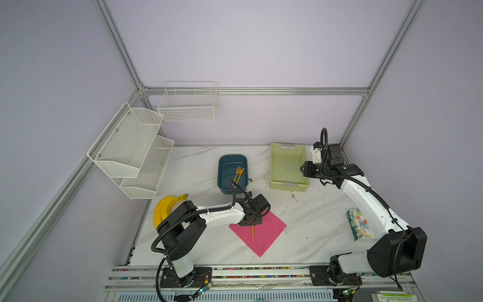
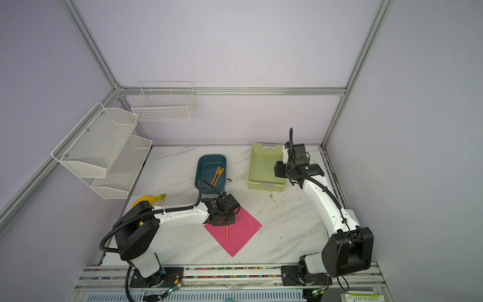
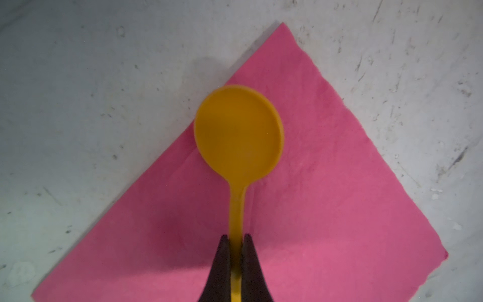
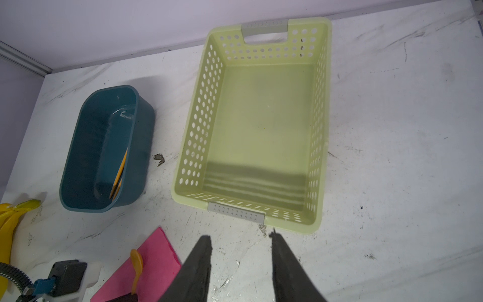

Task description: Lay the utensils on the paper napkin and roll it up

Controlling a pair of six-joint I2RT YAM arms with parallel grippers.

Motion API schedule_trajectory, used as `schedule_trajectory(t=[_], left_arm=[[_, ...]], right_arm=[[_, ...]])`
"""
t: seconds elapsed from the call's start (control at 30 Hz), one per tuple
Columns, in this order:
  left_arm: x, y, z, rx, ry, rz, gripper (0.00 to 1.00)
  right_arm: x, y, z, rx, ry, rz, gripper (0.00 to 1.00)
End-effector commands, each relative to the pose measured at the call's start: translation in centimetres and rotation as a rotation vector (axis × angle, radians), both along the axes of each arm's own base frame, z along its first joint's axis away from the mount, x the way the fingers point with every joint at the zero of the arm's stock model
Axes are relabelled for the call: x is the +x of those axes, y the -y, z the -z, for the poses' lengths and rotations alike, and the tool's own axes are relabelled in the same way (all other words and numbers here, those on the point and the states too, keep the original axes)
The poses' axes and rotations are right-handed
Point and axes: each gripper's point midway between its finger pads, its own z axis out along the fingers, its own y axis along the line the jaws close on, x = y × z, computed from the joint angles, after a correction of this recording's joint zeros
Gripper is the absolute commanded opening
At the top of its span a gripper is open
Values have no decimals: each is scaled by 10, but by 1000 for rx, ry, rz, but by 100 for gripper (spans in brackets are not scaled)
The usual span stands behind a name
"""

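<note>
One spoon (image 3: 239, 136) pinched in left gripper (image 3: 236, 236), bowl at napkin (image 3: 339, 209) edge, right gripper (image 4: 240, 236) parted, empty, near basket (image 4: 193, 130).

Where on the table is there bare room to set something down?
The widest bare stretch of table lies between the napkin and the tissue packet, in front of the green basket. Another lies beyond the banana, left of the blue tub. It is crowded where the left gripper holds the spoon at the napkin.
</note>
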Motion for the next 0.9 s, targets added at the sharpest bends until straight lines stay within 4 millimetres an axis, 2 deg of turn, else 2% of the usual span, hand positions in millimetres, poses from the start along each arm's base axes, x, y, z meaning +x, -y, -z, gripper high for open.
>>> schedule_trajectory(t=[0.0,0.57,0.87], left_arm=[[4,-4,1,17,19,-11,0],[14,-4,-2,48,22,-11,0],[19,-2,-11,34,39,-13,0]], right_arm=[[-7,-1,-1,-9,-3,-19,41],[-8,0,0,-25,-9,-25,42],[-6,0,2,-30,-15,-25,43]])
